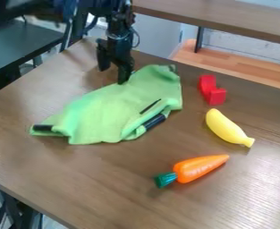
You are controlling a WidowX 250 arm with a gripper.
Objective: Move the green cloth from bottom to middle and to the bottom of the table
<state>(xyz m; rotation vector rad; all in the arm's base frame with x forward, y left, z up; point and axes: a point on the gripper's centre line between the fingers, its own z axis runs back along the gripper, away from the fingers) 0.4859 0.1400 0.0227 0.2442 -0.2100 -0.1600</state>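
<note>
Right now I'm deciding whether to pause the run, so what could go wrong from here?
The hand is at the far edge of the green cloth, so it might pinch only a thin fold and slip. The cloth is rumpled, so dragging could bunch it more. The carrot lies nearer the camera and could get swept along.

The green cloth (109,112) looks soft and matt, like a fuzzy textile — the black pens smoother. The tabletop (64,174) is brown, wood-look, smooth, with a satin sheen. The carrot (196,167) and banana (226,127) look like smooth, slightly glossy plastic — the red block (212,91) like plain smooth plastic.
</note>
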